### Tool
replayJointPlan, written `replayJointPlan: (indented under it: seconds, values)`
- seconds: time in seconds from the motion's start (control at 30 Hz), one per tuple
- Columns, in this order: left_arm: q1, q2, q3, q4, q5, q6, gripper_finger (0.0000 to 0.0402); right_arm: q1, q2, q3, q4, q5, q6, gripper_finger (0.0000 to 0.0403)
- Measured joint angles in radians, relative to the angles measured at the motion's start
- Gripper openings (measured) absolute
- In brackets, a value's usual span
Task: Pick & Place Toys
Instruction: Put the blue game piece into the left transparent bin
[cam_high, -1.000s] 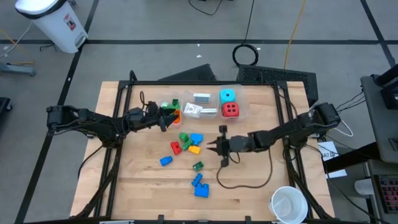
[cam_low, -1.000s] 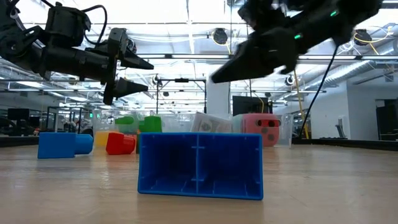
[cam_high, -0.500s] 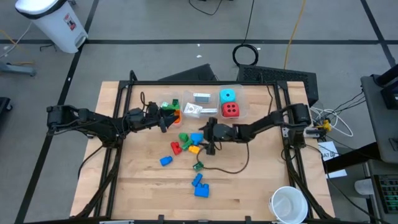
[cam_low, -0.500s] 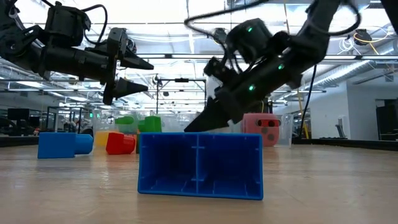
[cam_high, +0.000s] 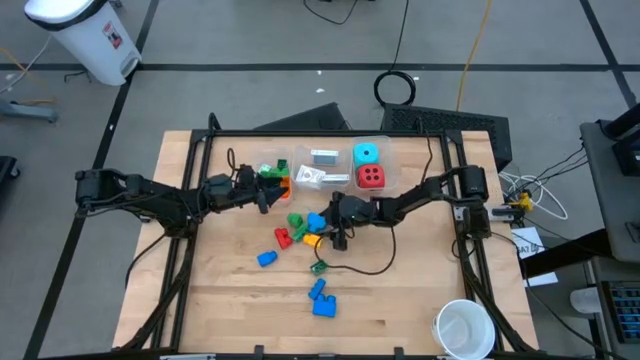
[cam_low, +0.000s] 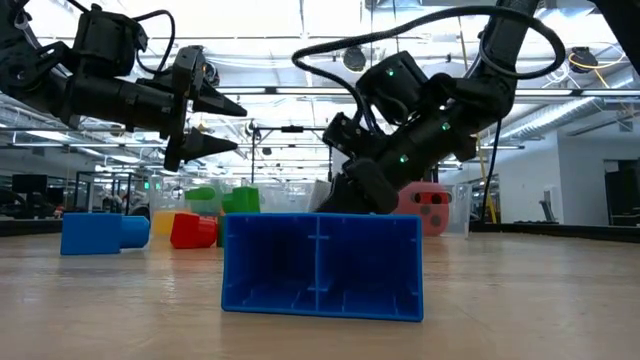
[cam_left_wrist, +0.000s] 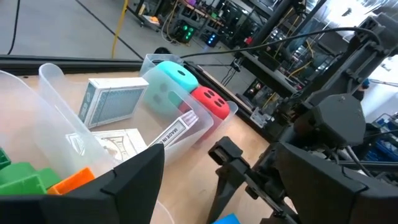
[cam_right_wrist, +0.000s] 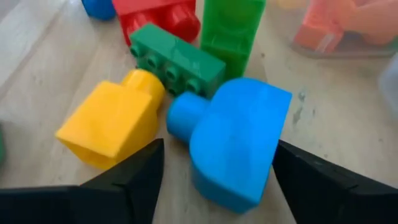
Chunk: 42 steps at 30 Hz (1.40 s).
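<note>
With its fingers spread, the right gripper (cam_high: 331, 224) is straddling the blue brick (cam_right_wrist: 235, 140) lying at the pile's three o'clock edge, risking nudging the touching yellow brick (cam_right_wrist: 112, 123), while the left gripper (cam_high: 268, 189) is hovering released at the bins (cam_high: 392, 172).

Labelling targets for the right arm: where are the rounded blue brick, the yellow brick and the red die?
rounded blue brick (cam_right_wrist: 239, 140), right wrist view, its top face.
yellow brick (cam_right_wrist: 111, 124), right wrist view, its side.
red die (cam_high: 371, 177), high view, its dotted top.
</note>
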Motion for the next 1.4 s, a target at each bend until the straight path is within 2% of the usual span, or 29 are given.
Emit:
replayJointPlan:
  seconds: [0.17, 0.5, 0.67, 0.87, 1.07, 1.17, 1.4]
  values:
    - [0.0, 0.0, 0.0, -0.003, -0.001, 0.0, 0.031, 0.001, 0.0, 0.0, -0.003, 0.0, -0.002, 0.0211]
    - [0.0, 0.0, 0.0, -0.003, -0.002, 0.007, 0.031, 0.001, -0.003, 0.002, 0.004, -0.003, -0.003, 0.0066]
    - [0.0, 0.0, 0.0, -0.003, -0.002, 0.011, 0.031, 0.002, -0.002, 0.002, 0.002, -0.003, -0.027, 0.0021]
    - [0.0, 0.0, 0.0, -0.003, -0.003, 0.01, 0.031, 0.007, -0.028, 0.0, -0.028, -0.002, -0.034, 0.0005]
    - [0.0, 0.0, 0.0, -0.001, -0.002, 0.007, 0.031, 0.05, -0.16, -0.002, -0.156, 0.021, -0.096, 0.0004]
    - [-0.001, 0.0, 0.0, 0.006, 0.022, -0.003, 0.031, 0.093, -0.24, -0.001, -0.234, 0.101, -0.154, 0.0004]
    - [-0.05, 0.0, 0.059, 0.001, 0.198, -0.009, 0.031, 0.228, -0.352, -0.001, -0.28, 0.338, -0.372, 0.0004]
